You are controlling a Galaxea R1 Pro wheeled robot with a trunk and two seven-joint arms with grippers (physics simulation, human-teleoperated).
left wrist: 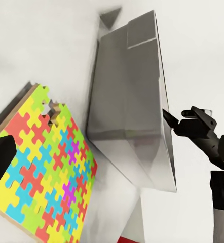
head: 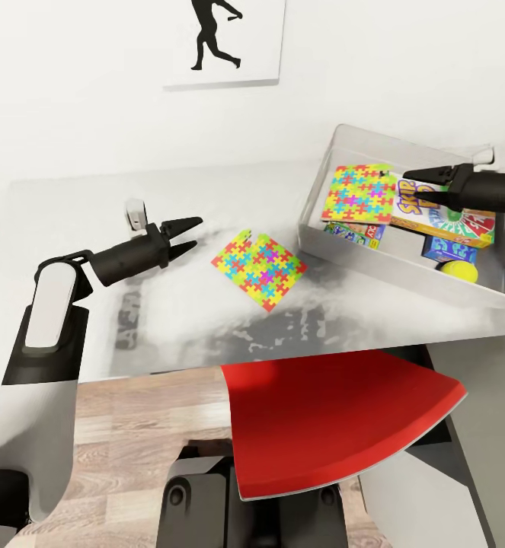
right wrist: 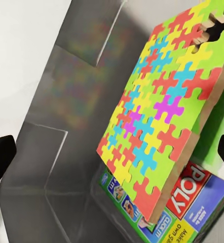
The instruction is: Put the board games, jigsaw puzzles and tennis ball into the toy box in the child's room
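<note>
One jigsaw puzzle [head: 258, 269] lies flat on the pale table [head: 77, 205], just left of the toy box [head: 374, 255]. My left gripper [head: 187, 235] hovers open a short way left of it, fingers pointing at it; up close the same puzzle [left wrist: 41, 172] lies beside the box's outer wall [left wrist: 132, 116]. The other puzzle [head: 359, 192] rests tilted inside the box on the Monopoly box [head: 355, 230] and the Skip-Bo box [head: 444, 215]. A small blue game box [head: 450, 249] and the tennis ball [head: 458, 271] are in there too. My right gripper [head: 425, 186] is open above the box, empty.
A red chair seat [head: 336, 411] sticks out under the table's front edge, with wood floor below. A silhouette poster [head: 222, 38] hangs on the white wall behind. Bare table top stretches left of and behind the loose puzzle. In the right wrist view the tilted puzzle [right wrist: 162, 116] overlaps the Monopoly box [right wrist: 193, 202].
</note>
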